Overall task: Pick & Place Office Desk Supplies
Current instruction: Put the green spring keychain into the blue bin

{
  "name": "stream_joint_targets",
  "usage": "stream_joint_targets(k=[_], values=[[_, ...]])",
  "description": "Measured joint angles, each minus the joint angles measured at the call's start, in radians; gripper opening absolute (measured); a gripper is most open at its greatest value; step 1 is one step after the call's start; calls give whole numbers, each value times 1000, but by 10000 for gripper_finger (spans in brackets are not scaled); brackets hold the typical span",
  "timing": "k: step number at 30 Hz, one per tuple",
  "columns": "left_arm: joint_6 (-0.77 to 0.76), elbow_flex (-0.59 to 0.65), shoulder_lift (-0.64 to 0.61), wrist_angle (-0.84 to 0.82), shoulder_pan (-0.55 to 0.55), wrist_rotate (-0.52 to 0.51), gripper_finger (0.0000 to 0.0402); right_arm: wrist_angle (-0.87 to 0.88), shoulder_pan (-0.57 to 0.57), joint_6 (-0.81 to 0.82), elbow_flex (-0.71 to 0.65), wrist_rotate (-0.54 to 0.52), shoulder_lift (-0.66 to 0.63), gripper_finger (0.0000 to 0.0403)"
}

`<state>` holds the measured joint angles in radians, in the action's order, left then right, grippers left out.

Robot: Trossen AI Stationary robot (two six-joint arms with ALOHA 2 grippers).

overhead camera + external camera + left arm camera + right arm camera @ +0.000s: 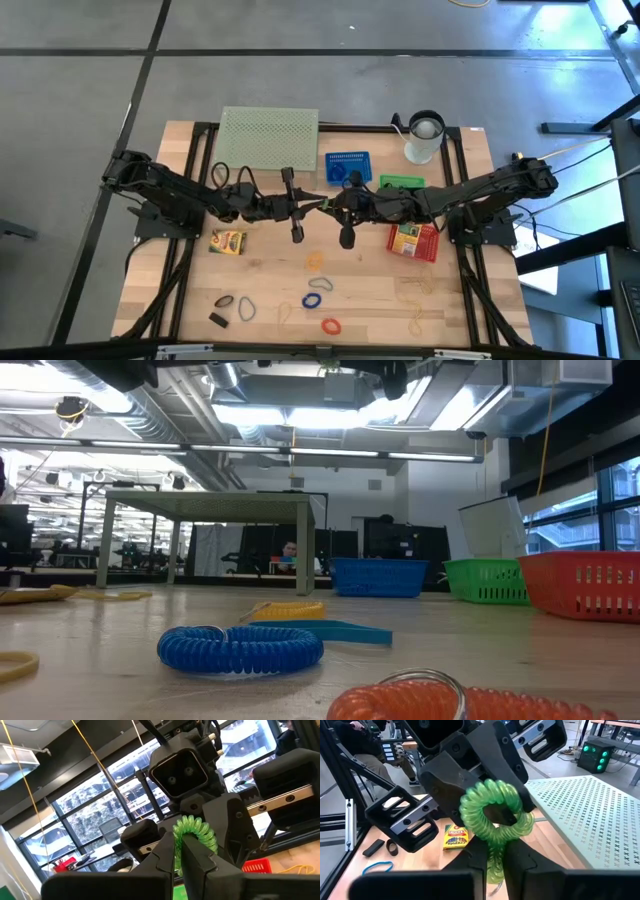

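While pinched from two sides at once, hangs clear of the wood, well above the table's middle. Concerns the green coil loop (492, 815), caught between the left claw (178, 844) and the right claw (495, 851), which meet nose to nose.

Looks like a handover in mid-air. Closed narrow on one turn of the coil at the left claw. Closed likewise on the coil's lower strands at the right claw, with no gap showing beside the plastic on either. Probably held this way to pass the loop across toward the bins. Beyond the right claw, toward its own arm's base: green bin (402, 182), blue bin (347, 165), red bin (413, 241). Cannot tell which bin is meant.

Of the loop itself: translucent bright green, a telephone-cord spiral bent round into a ring, glossy, with turns slightly fanned apart at the pinch. Judged springy and light. Likely to twist or snap back on release of one grip, so calls for one claw letting go fully before any pull by the other.

Below both claws, loose on the bare wood: more loops, among them a blue coil (240, 648) and an orange-red coil (440, 702). Off behind the left claw: a yellow-green card box (228, 241). None of these in any grip.
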<state>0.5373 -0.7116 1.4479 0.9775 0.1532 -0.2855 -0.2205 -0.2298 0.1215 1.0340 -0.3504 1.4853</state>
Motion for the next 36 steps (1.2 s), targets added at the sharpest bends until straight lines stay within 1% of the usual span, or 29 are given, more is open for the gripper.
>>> stream_joint_targets(k=[3, 6, 9, 14, 16, 20, 22, 24, 29, 36], values=[[-3, 0, 0, -1, 2, -6, 14, 6, 0, 0, 0, 0, 0, 30], [-35, 0, 0, -3, 10, -53, 24, 13, 0, 0, 0, 0, 0, 30], [-42, 0, 0, -11, 24, -148, 48, 17, 0, -4, 0, -1, 0, 30], [-44, 0, 0, -83, 50, -299, 104, 23, 0, -23, 0, -3, 0, 30], [-45, 0, -1, -119, 64, -357, 127, 32, 0, -29, 0, -23, 0, 30], [-75, 0, -1, -189, 91, -519, 166, 74, 9, -31, 0, -64, -2, 30], [-80, 0, -1, -211, 103, -595, 179, 108, 23, -32, 0, -82, -11, 31], [-84, 0, -1, -238, 111, -644, 186, 148, 42, -27, 1, -109, -16, 35], [-161, 0, -1, -322, 130, -657, 186, 262, 120, 30, 1, -174, -33, 39], [-285, 0, -1, -412, 157, -657, 183, 371, 281, 142, 1, -159, 6, 41]])
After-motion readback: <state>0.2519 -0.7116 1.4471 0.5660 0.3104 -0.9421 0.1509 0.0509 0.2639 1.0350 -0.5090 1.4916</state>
